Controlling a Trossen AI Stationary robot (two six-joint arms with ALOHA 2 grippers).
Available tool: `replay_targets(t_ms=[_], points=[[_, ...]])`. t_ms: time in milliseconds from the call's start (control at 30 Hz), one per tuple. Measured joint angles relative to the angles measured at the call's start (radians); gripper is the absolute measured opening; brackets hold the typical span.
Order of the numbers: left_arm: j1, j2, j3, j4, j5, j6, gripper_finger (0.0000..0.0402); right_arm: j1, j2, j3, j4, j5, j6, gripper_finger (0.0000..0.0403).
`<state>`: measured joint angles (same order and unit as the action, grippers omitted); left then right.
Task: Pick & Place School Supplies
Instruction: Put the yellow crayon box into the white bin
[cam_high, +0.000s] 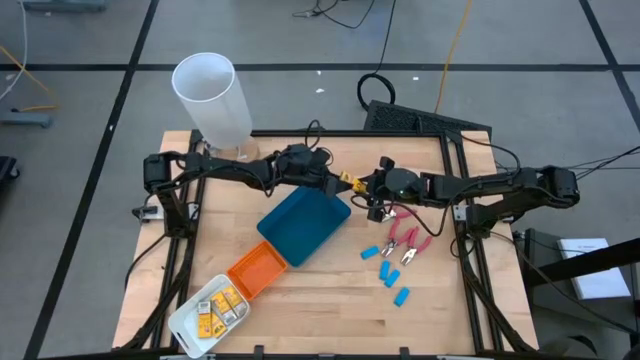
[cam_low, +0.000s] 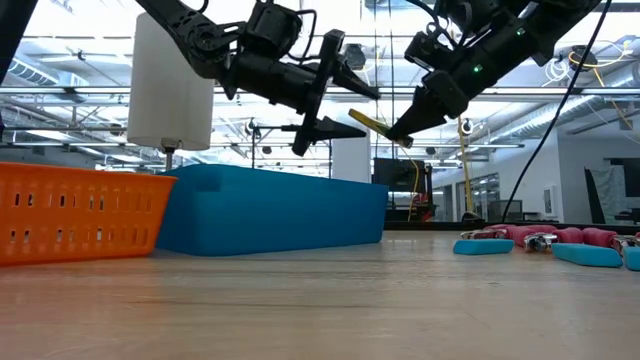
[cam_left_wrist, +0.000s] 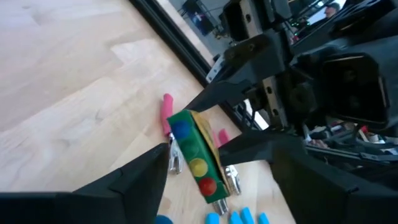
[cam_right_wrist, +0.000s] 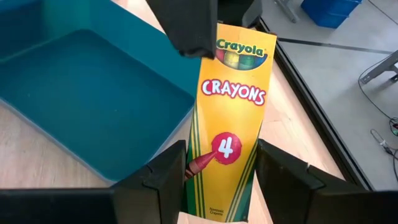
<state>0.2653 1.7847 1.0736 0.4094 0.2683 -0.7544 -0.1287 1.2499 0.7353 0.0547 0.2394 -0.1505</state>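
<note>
Right end effector (cam_right_wrist: 217, 180) pinching a yellow crayon box (cam_right_wrist: 229, 118), held above the worktop (cam_high: 330, 290) beside the empty teal tray (cam_high: 303, 224). Left end effector (cam_low: 335, 85) spread around the box's other end. White tray (cam_high: 185, 322) holds more yellow boxes (cam_high: 222, 305); orange tray (cam_high: 257, 269) empty.

Trays (cam_high: 300, 225): three. Blue pieces (cam_high: 386, 270): four. Pliers (cam_high: 405, 243): two.

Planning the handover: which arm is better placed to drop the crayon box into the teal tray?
Left: its open gripper brackets the crayon box beside the teal tray; the right gripper holds it.
</note>
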Motion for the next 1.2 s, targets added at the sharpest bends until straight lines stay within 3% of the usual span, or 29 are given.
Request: replay_targets(t_ms=[367,1033,1200], points=[[0.0,0.0,0.0,0.003,-0.007,0.01,0.0173,0.0,0.0,0.0,-0.015,-0.003,0.0,0.0171],[0.001,0.0,-0.001,0.003,-0.035,0.047,0.0062,0.0,0.0,0.0,-0.023,0.002,-0.005,0.0171],[0.007,0.0,-0.002,0.007,-0.032,0.079,0.0036,-0.001,-0.001,0.0,-0.025,0.002,0.057,0.0191]])
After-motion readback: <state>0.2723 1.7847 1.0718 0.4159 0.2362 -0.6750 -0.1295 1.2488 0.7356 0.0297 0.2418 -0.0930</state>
